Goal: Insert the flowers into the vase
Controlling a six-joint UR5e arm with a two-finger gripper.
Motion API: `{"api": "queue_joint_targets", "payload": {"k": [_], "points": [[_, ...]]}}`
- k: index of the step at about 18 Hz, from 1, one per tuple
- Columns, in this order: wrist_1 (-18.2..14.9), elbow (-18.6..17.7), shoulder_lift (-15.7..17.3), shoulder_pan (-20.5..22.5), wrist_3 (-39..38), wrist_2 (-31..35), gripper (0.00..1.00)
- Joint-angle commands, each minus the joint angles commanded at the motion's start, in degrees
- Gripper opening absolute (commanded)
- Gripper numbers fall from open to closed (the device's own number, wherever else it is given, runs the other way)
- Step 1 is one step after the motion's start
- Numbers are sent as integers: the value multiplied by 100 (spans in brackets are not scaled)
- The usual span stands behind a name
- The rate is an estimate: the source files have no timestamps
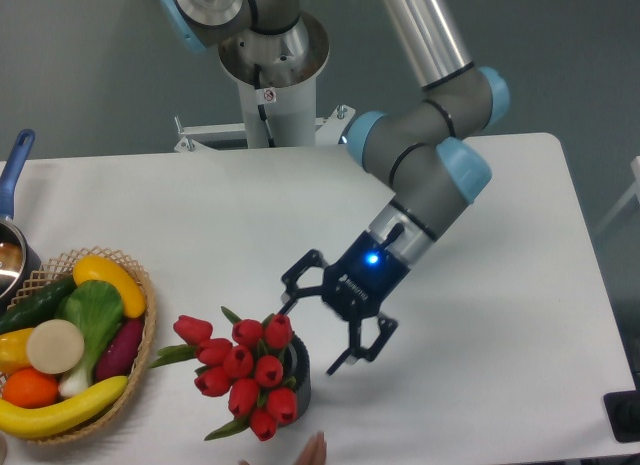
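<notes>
The flowers, a bunch of red tulip buds with green leaves, stand in the vase, a short dark grey cylinder near the table's front edge. The buds lean to the left over its rim and hide most of it. My gripper hangs just up and to the right of the vase, open, with its fingers spread and nothing between them. It is apart from the flowers.
A wicker basket of toy fruit and vegetables sits at the front left. A pot with a blue handle is at the left edge. A fingertip of a person's hand shows at the bottom edge below the vase.
</notes>
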Motion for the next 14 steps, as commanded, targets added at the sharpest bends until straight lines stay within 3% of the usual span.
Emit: {"api": "queue_joint_targets", "payload": {"k": [6,9,10,14], "points": [[-17,-185,387,730,274,17,100],[-44,-536,869,1056,274,166,100],[-44,-633,1053,1074,300,671,100],[-35,-730,1143,855,976,2896,100]]}}
